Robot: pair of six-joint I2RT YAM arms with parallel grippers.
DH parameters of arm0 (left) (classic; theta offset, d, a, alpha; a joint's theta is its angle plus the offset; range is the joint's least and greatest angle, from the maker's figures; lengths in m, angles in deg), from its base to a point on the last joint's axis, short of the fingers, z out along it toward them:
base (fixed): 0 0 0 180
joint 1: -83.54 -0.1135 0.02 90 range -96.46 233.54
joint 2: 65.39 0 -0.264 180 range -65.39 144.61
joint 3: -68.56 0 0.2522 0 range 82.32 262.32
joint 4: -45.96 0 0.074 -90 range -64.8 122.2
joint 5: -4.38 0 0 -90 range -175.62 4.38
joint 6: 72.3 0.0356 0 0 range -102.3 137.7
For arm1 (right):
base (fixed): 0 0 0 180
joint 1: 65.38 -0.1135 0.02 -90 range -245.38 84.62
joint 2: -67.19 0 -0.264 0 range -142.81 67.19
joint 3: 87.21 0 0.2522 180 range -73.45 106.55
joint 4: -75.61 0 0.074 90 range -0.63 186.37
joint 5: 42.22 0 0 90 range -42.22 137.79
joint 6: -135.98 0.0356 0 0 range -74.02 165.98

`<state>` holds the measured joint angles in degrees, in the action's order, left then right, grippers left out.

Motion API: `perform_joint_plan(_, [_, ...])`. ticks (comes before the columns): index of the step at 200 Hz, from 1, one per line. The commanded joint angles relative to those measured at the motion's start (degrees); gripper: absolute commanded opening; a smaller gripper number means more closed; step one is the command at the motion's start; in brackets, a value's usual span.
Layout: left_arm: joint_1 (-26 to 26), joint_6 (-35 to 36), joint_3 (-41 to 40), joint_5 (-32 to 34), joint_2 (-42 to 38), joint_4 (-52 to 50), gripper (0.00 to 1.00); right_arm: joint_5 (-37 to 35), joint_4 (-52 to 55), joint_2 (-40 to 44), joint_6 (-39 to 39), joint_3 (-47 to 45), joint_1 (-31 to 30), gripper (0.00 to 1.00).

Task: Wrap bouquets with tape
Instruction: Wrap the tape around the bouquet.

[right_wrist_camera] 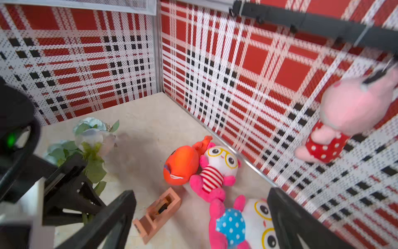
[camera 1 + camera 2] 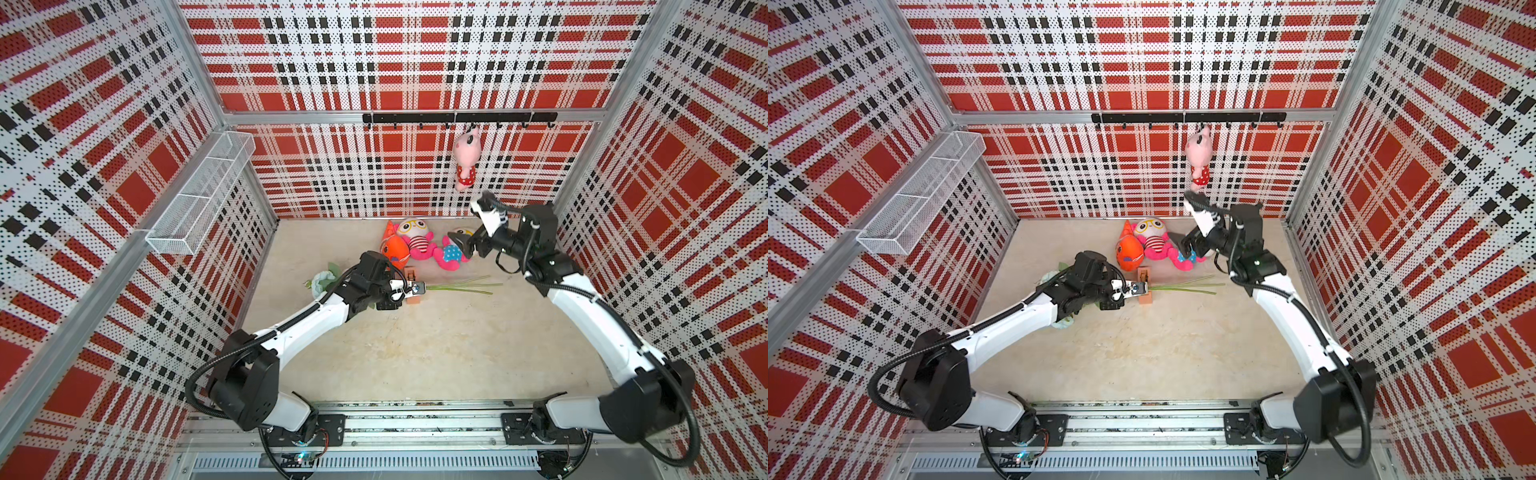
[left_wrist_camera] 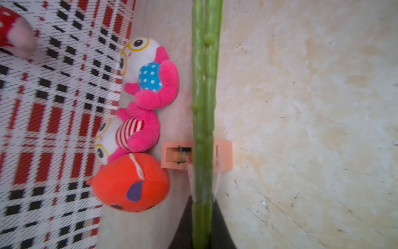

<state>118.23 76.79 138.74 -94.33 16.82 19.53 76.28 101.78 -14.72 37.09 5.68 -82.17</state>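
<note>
Stems are pinched in my left gripper [image 3: 201, 217], so this looks like the hold-steady step: the bouquet [image 3: 204, 86] is held up above the tape dispenser [image 1: 158, 212], blooms on the side away from the plush toys [image 1: 206, 172]. My right gripper [image 1: 200, 217] hangs wide open above those toys, holding nothing. Next, I reckon, it must catch the clear film hanging on the knobbly plastic stems beside that blocky peach dispenser.

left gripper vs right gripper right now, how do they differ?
Left gripper is shut on the bouquet stems, above the tape dispenser; right gripper is open and holds nothing. The left one is held lower, clear of the table; the right one is raised, above the plush toys near the back wall. Both are black and point toward the scene's middle.
</note>
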Motion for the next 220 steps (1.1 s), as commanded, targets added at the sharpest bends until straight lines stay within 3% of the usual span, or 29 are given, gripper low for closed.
perform_joint_plan(1, [3.6,3.1,-2.3,14.3,-2.9,14.7,0.0,9.2,22.3,-8.6,4.5,7.4,0.1,1.0])
perform_joint_plan(26, [6.8,4.9,-2.6,20.8,-2.6,17.5,0.0,14.2,33.9,-17.1,-3.2,16.6,-1.0,1.0])
perform_joint_plan(47, [7.7,6.4,-1.9,22.5,-1.3,17.4,0.0,16.8,42.7,-21.9,-11.2,21.7,-3.3,1.0])
perform_joint_plan(73, [8.0,7.5,-1.8,25.5,0.9,17.5,0.0,17.2,45.4,-24.9,-16.0,23.1,-4.9,1.0])
perform_joint_plan(85, [8.1,7.5,-1.6,26.5,1.6,17.4,0.0,15.3,43.6,-25.8,-15.3,23.1,-5.6,0.96])
perform_joint_plan(98, [8.1,7.6,-1.4,26.5,1.7,17.3,0.0,15.9,45.0,-27.2,-17.2,24.0,-5.8,0.85])
perform_joint_plan(127, [7.9,8.4,-1.2,26.1,2.0,18.0,0.0,18.6,53.2,-30.9,-23.9,27.6,-5.9,0.71])
perform_joint_plan(171, [7.3,8.7,-0.9,24.0,1.8,17.4,0.0,17.8,56.4,-33.2,-27.5,29.4,-5.9,0.69])
perform_joint_plan(191, [6.7,8.7,-0.9,22.8,1.0,17.1,0.0,17.0,57.0,-34.4,-28.1,31.0,-5.9,0.53])
perform_joint_plan(214, [6.4,7.8,-1.0,22.1,0.2,16.8,0.0,15.4,56.0,-35.2,-28.4,31.0,-6.0,0.21])
perform_joint_plan(220, [6.3,7.1,-1.3,22.0,-0.1,17.5,0.07,14.8,55.1,-35.2,-28.2,30.6,-5.9,0.15])
